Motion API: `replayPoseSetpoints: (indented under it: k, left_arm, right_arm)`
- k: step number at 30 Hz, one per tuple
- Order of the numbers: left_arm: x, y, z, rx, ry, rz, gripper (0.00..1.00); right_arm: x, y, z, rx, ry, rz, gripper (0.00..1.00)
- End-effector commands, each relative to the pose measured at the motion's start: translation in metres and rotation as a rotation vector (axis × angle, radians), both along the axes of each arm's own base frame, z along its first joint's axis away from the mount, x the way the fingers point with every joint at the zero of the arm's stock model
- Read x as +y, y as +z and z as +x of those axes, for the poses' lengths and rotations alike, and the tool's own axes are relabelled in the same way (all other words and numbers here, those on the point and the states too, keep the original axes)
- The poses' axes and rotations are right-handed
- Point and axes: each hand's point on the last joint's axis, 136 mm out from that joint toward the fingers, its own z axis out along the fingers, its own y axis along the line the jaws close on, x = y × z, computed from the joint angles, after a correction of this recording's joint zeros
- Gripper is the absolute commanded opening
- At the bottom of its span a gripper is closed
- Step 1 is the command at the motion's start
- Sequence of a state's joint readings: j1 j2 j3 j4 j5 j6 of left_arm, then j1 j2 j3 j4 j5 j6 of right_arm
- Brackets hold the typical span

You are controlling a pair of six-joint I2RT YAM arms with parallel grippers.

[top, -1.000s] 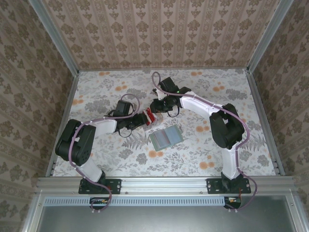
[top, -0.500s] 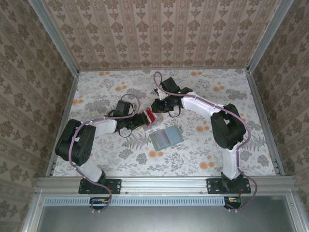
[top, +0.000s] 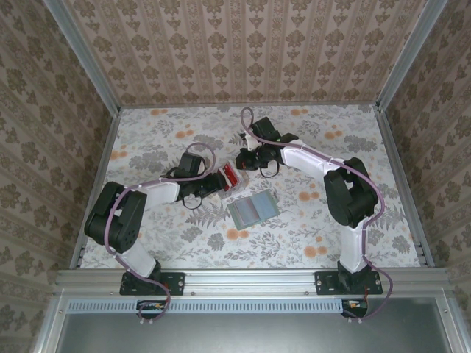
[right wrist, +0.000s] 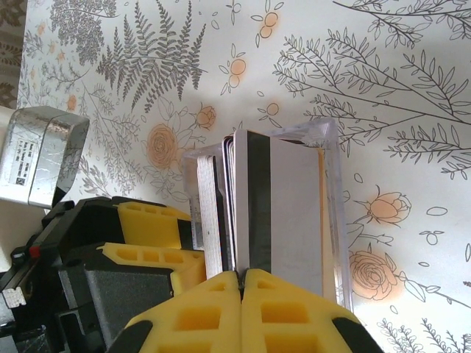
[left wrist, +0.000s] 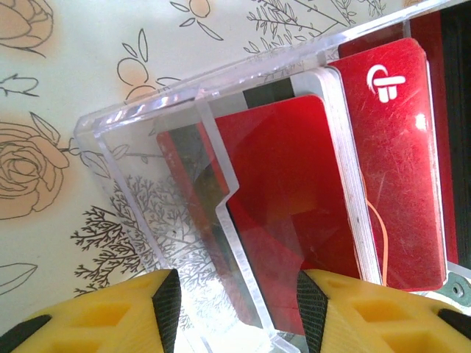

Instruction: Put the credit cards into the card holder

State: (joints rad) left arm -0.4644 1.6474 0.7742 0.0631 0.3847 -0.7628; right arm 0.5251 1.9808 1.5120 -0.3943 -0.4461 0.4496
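Credit cards (left wrist: 390, 169), light, stiff and probably slick, are standing in a clear stand (left wrist: 140, 169) clamped by the left end effector (left wrist: 237, 301), while the right end effector (right wrist: 241, 283) is pinching one card's exposed edge, with the card holder (top: 252, 209) lying open nearby.

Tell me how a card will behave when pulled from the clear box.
Likely stiff: the cards stand straight and unbent in the box. Probably slippery: their red faces are glossy, with glare. Thin and likely light, so a neighbour may drag along.
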Motion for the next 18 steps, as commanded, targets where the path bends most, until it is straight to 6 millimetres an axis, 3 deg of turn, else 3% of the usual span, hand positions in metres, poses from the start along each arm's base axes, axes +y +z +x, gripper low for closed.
replayPoseSetpoints:
  k: [1,12,18]
  left_arm:
    - [-0.0074,0.0035,-0.0054,-0.006,-0.040,0.008,0.50]
    - [-0.0079,0.0056,-0.0046,-0.012,-0.043,0.013,0.50]
    - [-0.0082,0.0060,-0.0040,-0.013,-0.043,0.015,0.50]
  right_arm:
    - [0.0164,0.0233,-0.0169,0.017,0.058,0.103,0.05]
    - [0.0168,0.0239,-0.0164,0.030,0.055,0.128,0.15]
    - [0.0176,0.0243,-0.0150,0.030,0.055,0.133,0.16]
